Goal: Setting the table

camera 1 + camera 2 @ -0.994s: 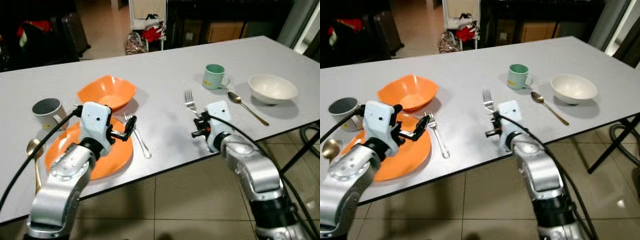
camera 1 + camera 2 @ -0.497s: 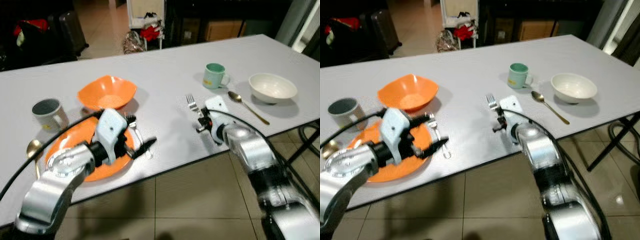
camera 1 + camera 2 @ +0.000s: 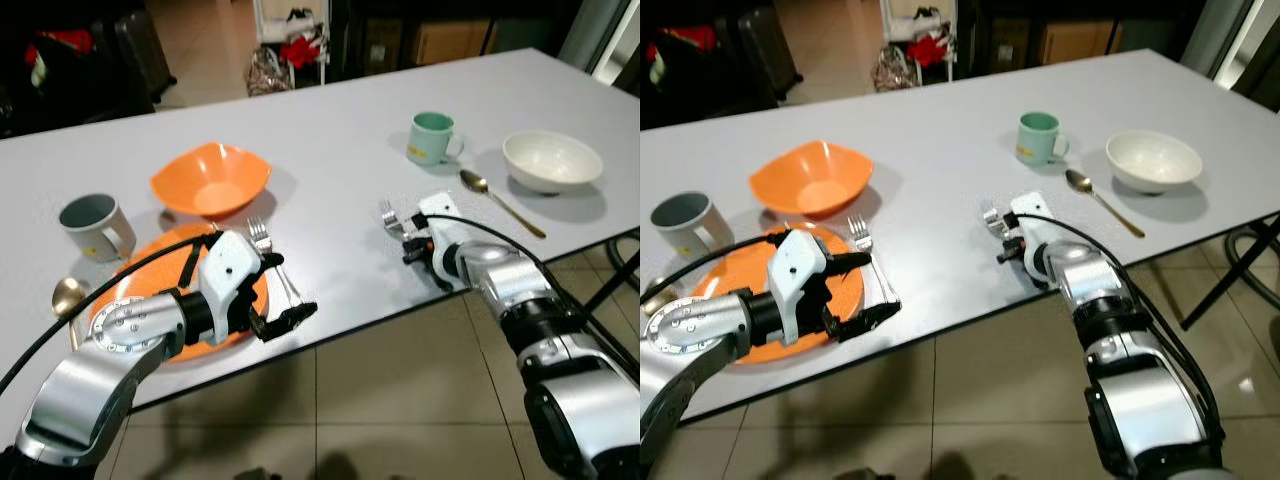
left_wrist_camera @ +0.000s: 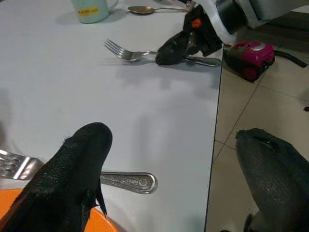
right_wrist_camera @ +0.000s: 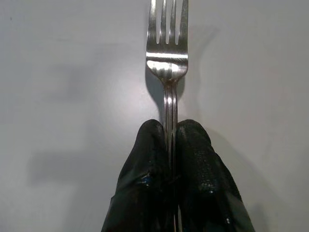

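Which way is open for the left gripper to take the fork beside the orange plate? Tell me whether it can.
Probably yes. The left gripper hangs open just past the fork by the orange plate, nothing lying between. The right gripper is apart, shut on the other fork.

Two forks (image 3: 272, 262) (image 5: 167, 58), mugs (image 3: 94, 225) (image 3: 432, 137), bowls (image 3: 211, 180) (image 3: 551, 161), spoons (image 3: 66, 300) (image 3: 498, 201); one plate (image 3: 125, 305)

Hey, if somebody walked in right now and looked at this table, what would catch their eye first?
Probably the right gripper shut on a fork near the table's front edge, between the two place settings. Next, the bright orange plate and orange bowl on the robot's left, where the left gripper hangs open over a second fork beside the plate. Farther right stand a green mug and a white bowl.
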